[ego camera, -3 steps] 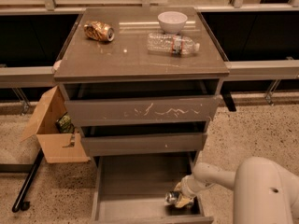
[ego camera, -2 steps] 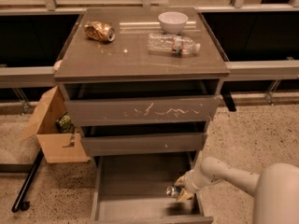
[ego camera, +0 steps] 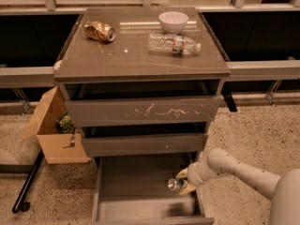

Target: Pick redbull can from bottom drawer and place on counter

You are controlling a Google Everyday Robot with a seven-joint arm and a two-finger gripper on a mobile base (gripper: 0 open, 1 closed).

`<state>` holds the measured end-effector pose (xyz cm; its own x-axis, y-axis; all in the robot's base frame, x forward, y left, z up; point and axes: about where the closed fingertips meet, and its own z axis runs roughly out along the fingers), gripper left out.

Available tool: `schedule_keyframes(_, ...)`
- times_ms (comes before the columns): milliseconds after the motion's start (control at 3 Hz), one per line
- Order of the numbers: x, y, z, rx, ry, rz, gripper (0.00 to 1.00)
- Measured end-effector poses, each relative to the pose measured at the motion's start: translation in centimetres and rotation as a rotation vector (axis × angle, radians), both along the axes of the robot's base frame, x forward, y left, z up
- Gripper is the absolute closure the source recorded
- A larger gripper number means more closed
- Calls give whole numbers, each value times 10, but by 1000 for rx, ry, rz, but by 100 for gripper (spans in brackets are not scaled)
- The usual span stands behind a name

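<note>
Camera view: the gripper (ego camera: 182, 182) is seen low inside the bottom drawer (ego camera: 136, 184), near its right wall, its fingers narrowed onto the redbull can (ego camera: 174, 184) — the can is held between them, silver top turned left. The scratched drawer (ego camera: 140, 110) overhangs above. On the desk (ego camera: 136, 60) a dented gold can (ego camera: 100, 31), a white bowl (ego camera: 173, 21) and a plastic bottle (ego camera: 173, 43) are found — all well apart from the gripper.

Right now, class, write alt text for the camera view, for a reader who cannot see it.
The gripper holds the redbull can inside the open bottom drawer of a three-drawer cabinet. On the counter are a dented gold can, a clear plastic bottle lying down and a white bowl. A cardboard box sits beside the cabinet.
</note>
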<state>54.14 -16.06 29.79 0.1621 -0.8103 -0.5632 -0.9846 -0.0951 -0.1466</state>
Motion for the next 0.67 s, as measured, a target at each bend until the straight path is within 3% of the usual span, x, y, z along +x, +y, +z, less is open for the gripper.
schedule_keyframes(333, -1, 2, 10, 26, -28, 12, 100)
schedule_keyframes(667, -7, 3, 88, 76, -191, 79, 100)
